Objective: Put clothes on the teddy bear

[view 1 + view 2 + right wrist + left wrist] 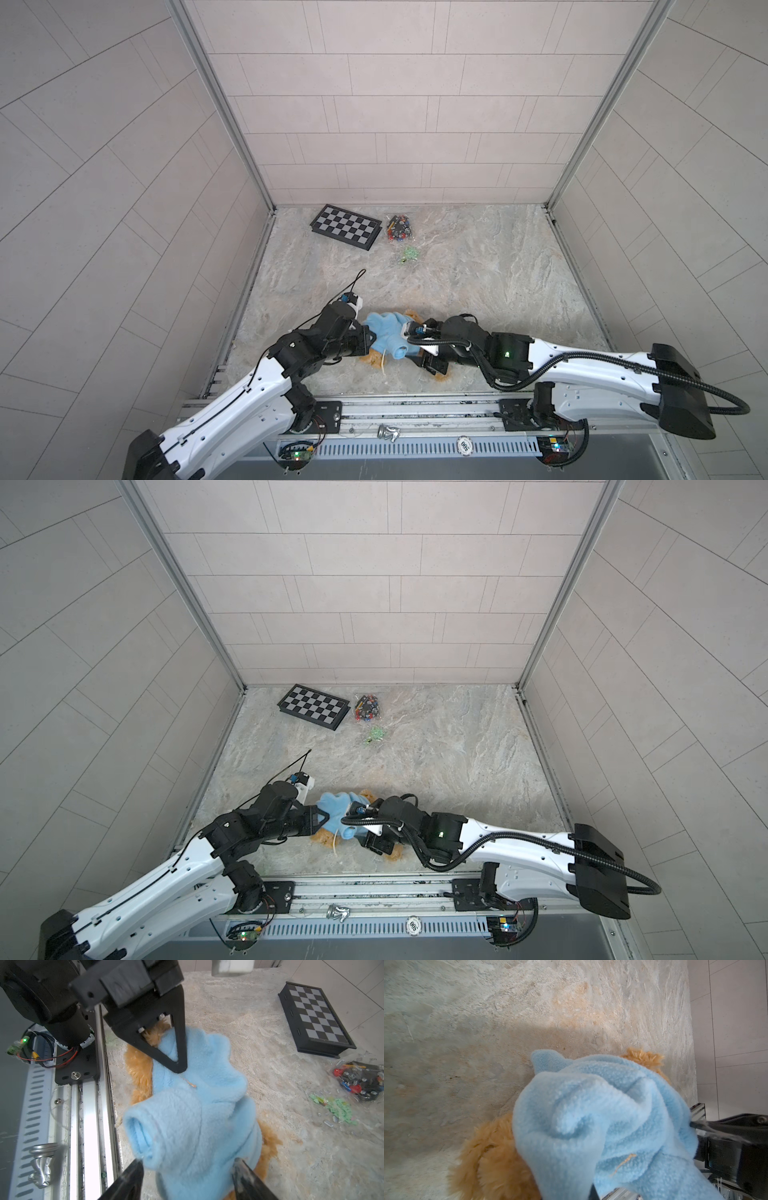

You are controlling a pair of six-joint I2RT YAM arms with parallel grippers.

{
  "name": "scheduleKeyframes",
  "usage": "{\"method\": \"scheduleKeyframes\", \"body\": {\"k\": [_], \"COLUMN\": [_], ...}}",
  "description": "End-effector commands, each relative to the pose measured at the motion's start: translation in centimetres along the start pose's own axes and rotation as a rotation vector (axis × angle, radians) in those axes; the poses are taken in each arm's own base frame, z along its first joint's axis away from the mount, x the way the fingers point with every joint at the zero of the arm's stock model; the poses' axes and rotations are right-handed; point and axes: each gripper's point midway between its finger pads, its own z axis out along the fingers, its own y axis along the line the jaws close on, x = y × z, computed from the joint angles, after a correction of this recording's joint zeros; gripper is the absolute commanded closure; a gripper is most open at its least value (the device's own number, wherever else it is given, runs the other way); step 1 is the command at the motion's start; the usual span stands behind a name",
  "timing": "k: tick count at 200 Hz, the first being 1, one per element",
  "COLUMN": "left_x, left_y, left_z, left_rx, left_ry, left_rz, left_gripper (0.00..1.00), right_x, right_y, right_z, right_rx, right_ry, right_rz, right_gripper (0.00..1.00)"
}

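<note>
The teddy bear (138,1068), in a blue hoodie (197,1105), lies by the bench's (478,270) front edge. The left gripper's (180,1067) jaws clench the hoodie; the right gripper's (188,1164) are released.

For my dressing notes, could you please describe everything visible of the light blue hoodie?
The light blue hoodie is fluffy fleece, bunched over the golden-brown teddy bear on the marbled table. One sleeve sticks out, cuff empty. The left pincer is shut on a fold; the open right pincer straddles the other end.
</note>
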Motion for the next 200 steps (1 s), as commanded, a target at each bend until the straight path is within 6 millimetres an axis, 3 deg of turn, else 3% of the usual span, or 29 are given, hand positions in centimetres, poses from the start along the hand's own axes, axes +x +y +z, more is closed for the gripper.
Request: {"method": "scheduleKeyframes", "body": {"k": [1, 42, 94, 107, 131, 163, 179, 200], "left_x": [-0.3, -0.4, -0.6, -1.1, -2.7, -5.0, -5.7, -6.4], "left_y": [-1.8, -2.9, -3.7, -3.9, -4.6, -6.3, -7.1, -7.2], "left_z": [-0.8, -1.0, -2.2, -2.5, -3.9, -6.7, -7.8, -8.6], "left_rx": [0.057, 0.104, 0.119, 0.128, 0.165, 0.238, 0.275, 0.300], "left_ry": [0.020, 0.039, 0.045, 0.032, -0.029, -0.140, -0.201, -0.280], "left_rz": [0.015, -0.025, -0.014, -0.006, 0.012, 0.066, 0.094, 0.100], "left_gripper": [1.00, 1.00, 1.00, 0.91, 0.60, 0.23, 0.13, 0.10], "right_x": [-0.9, 0.9, 1.3, 1.0, -0.3, -2.6, -3.4, -3.6], "right_y": [-0.2, 0.3, -1.0, -0.9, -1.0, -2.4, -3.1, -3.9], "right_z": [1.0, 3.2, 3.5, 3.0, 1.2, -1.5, -2.8, -3.5], "right_rx": [0.018, -0.001, 0.077, 0.071, 0.022, -0.206, -0.294, -0.376], "right_ry": [-0.013, 0.041, 0.050, 0.047, 0.012, -0.116, -0.188, -0.253], "right_rz": [-0.111, -0.143, -0.136, -0.124, -0.049, 0.308, 0.428, 0.520], "right_gripper": [0.30, 0.38, 0.89, 1.00, 1.00, 1.00, 1.00, 1.00]}}
